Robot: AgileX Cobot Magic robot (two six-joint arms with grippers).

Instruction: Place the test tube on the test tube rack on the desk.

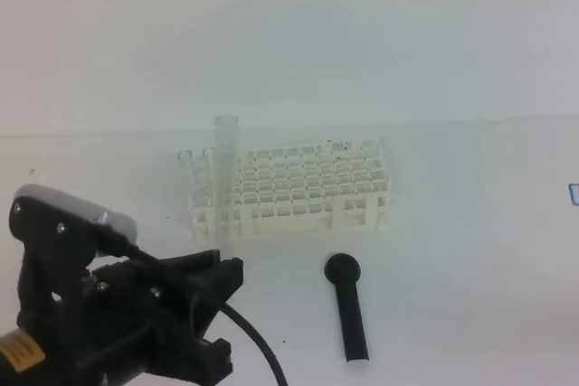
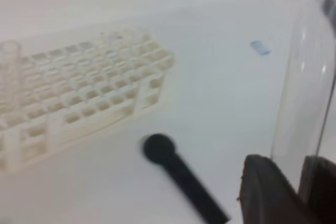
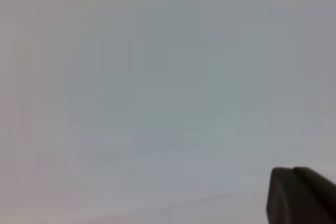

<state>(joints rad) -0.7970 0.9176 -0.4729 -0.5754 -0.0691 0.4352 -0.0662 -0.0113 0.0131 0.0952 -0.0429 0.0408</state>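
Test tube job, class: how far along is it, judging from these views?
Done: the left gripper has the test tube clamped and upright, lifted in front of the rack's left end. In hand: carrying it toward the test tube rack. Left: lining it up over a hole, lowering it in, letting go. The right gripper is shut and idle.

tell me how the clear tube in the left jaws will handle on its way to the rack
The tube looks like thin clear glass, so probably fragile and slippery. Held near its bottom and standing tall, it may tilt. The rack has small holes, so lining up could be fiddly.
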